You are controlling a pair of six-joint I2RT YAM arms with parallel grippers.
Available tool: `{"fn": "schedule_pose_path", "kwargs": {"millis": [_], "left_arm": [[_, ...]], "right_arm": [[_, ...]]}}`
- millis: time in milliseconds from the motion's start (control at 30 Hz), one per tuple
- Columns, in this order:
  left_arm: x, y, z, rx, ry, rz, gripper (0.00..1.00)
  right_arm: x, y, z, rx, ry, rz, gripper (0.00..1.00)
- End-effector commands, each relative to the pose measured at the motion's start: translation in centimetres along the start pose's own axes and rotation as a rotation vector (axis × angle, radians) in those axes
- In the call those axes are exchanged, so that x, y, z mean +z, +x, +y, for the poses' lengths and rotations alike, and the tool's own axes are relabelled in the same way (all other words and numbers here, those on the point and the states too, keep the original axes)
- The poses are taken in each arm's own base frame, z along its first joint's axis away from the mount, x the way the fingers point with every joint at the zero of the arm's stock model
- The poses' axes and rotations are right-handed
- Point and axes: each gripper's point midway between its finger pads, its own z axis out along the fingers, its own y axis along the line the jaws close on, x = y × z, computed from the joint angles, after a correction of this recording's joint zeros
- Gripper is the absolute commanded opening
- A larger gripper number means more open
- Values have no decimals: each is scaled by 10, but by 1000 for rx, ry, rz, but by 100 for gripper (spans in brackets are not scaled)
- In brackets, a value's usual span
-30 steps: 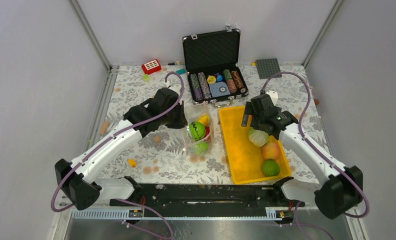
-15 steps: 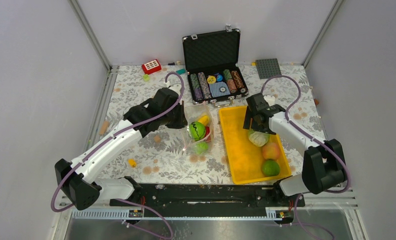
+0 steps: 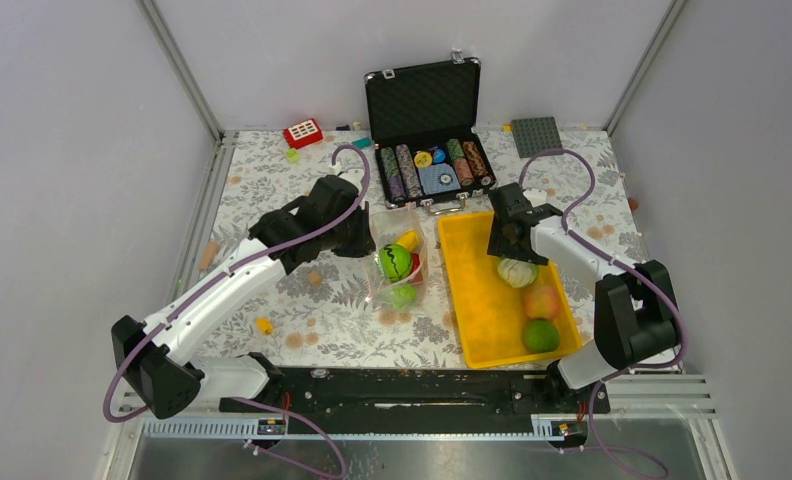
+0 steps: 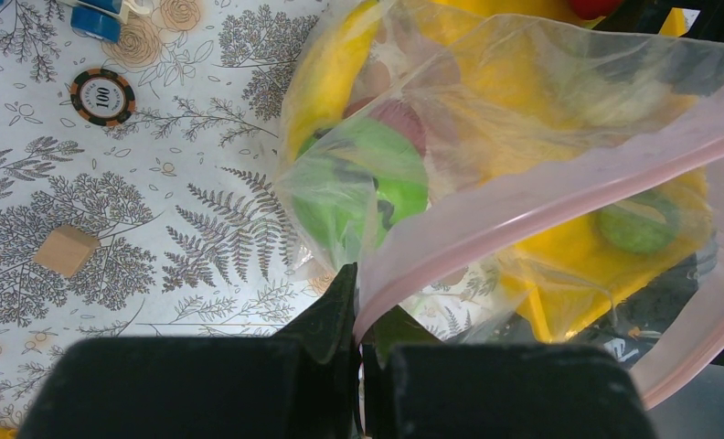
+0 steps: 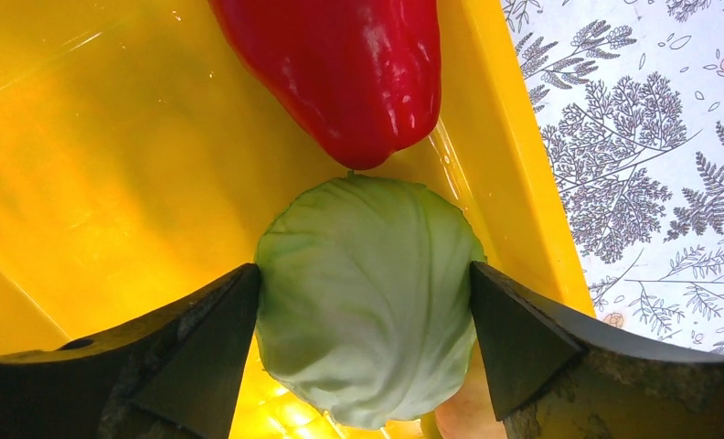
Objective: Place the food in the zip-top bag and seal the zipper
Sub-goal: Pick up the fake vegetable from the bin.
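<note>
The cabbage (image 5: pixel 367 302) sits in the tray (image 5: pixel 84 183) beside the pepper (image 5: pixel 349 73). Your right claw (image 5: pixel 366 283) straddles it, jaws wide, grip unclear. Round and smooth, it could squirt out. If your left claw (image 4: pixel 358 302) slips off the bag (image 4: pixel 559 110) it pinches, the mouth collapses.

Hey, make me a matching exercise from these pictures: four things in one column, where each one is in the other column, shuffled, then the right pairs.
1. cabbage
2. red pepper
3. zipper
4. poker chip

A. lying on the patterned table
B. pinched in the left gripper's shut jaws
C. in the yellow tray, outside the jaws
D. flanked by the right gripper's jaws

Pairs: 1-D, 2-C, 3-B, 4-A
</note>
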Motion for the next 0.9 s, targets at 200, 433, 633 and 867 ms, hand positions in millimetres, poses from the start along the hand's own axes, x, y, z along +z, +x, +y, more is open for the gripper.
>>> {"fn": "schedule_pose_path", "kwargs": {"millis": [200,433,633,867], "left_arm": [[-8,-24,-15,7,55,-70,0],[-7,-24,-15,4,55,-67,0],[-8,-23,-19,4,75,-57,0],[-7,-24,-22,5,84,-53,0]], "right_arm": [[-6,4,-7,25,-2,-11,37],[-30,-10,-11,55,-63,-96,6],[-82,-34,13,48,-346,-242,5],[-238,-46,75,-127,-1123,-503,8]]}}
